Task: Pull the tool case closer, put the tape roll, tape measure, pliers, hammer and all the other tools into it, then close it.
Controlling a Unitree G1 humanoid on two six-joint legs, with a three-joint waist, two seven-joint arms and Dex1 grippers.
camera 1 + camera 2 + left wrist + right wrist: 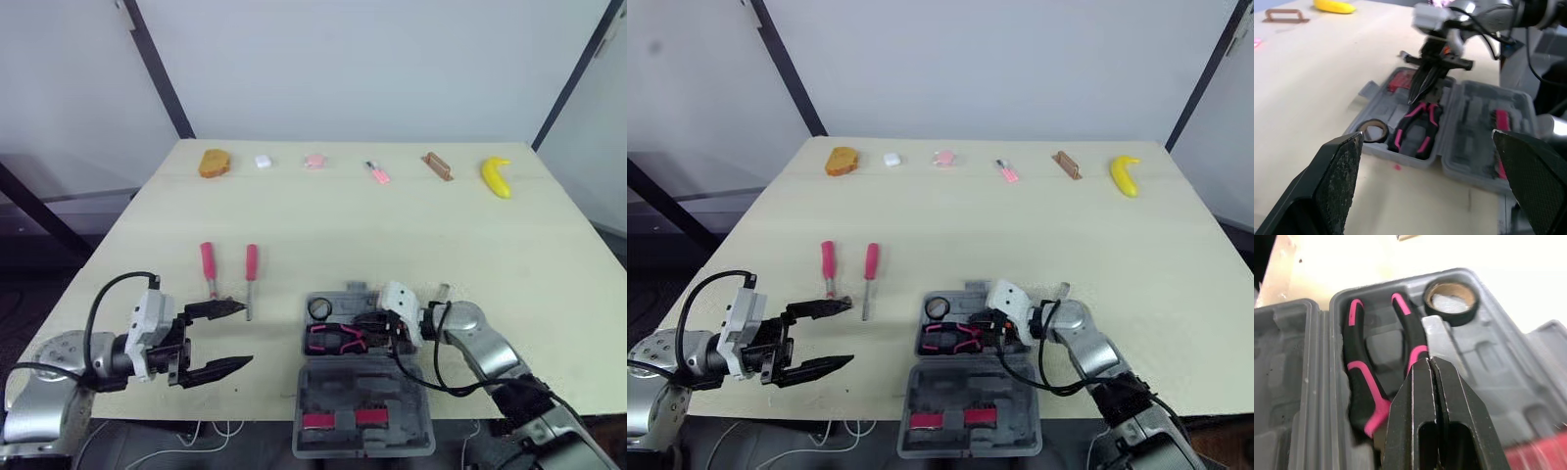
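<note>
The grey tool case (397,390) lies open at the table's front edge, its lid toward me. In its tray lie a black tape roll (320,308) and pliers (1359,377) with pink and black handles. My right gripper (1428,361) is shut, its tips low over the tray right beside the pliers' handle. A blurred red object (1400,81) also sits in the tray. A red-handled hammer and a red-handled screwdriver lie on the table left of the case. Just in front of their tips, my left gripper (245,334) stands open and empty.
Along the far edge lie a bread piece (214,163), a small white item (263,162), a pink item (313,160), a pink pen-like thing (377,173), a brown handle (438,165) and a banana (497,177). Pink-marked tools (338,419) sit in the lid.
</note>
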